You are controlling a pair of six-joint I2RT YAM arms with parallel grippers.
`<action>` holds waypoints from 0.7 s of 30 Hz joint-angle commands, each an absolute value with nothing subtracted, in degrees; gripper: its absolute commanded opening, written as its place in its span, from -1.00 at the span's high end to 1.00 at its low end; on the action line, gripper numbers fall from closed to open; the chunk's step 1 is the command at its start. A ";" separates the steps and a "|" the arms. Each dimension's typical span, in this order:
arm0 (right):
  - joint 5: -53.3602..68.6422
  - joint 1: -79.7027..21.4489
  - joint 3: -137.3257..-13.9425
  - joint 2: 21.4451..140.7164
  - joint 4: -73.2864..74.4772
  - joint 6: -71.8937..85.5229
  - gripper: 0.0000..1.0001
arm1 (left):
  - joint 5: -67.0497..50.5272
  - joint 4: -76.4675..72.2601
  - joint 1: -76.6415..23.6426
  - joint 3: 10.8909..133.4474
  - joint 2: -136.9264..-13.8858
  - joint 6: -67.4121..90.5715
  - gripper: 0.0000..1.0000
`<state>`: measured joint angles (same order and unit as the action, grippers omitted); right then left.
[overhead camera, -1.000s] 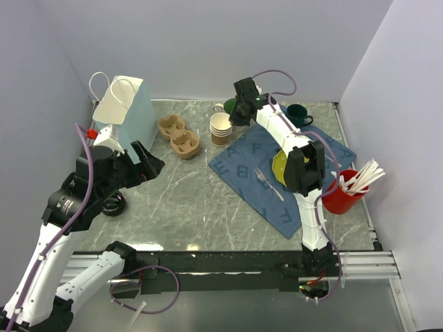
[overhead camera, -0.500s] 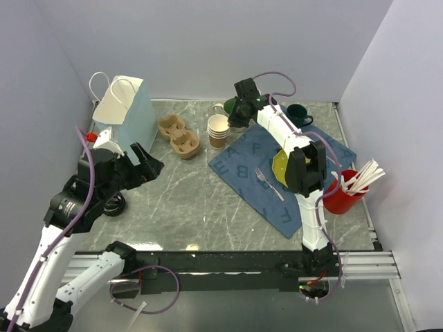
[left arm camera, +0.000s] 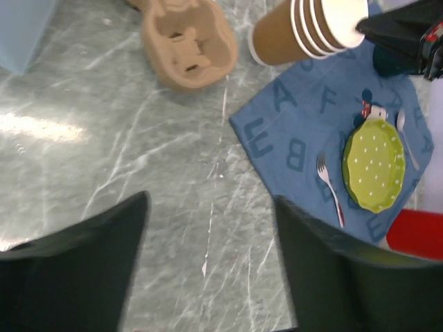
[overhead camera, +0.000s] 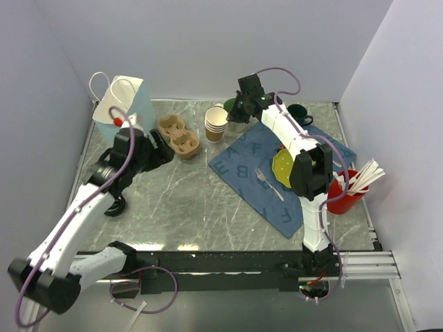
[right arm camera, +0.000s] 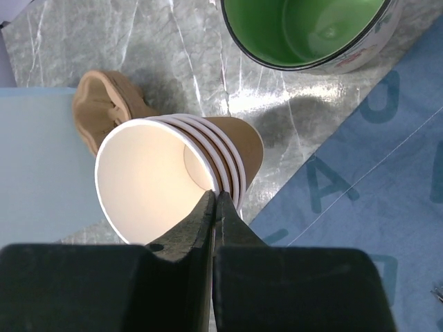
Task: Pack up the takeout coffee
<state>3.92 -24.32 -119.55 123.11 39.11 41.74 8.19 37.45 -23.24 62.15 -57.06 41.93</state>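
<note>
Overhead, the right arm reaches far across the surface [overhead camera: 201,204], and the right tool [right arm camera: 214,204] is pinched shut on the rim of the tilted stack of paper cups [right arm camera: 149,180]. The left arm bends forward, with the left tool [left arm camera: 210,207] gaping wide near the cup carrier [left arm camera: 187,41]. Where the lidded coffee cup stands cannot be told.

A stack of lidless paper cups [right arm camera: 152,173] touches the right end effector [right arm camera: 213,202]; a pulp carrier [right arm camera: 104,104] lies beyond it; a green mug [right arm camera: 311,28] sits nearby.
</note>
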 commanded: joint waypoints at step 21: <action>8.44 -22.85 -117.07 120.94 36.39 42.80 1.00 | -15.03 8.00 -19.25 86.04 -102.91 42.80 0.23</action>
<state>7.42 -23.51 -118.13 123.11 39.22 42.17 -11.99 13.04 -19.53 81.47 -102.02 42.94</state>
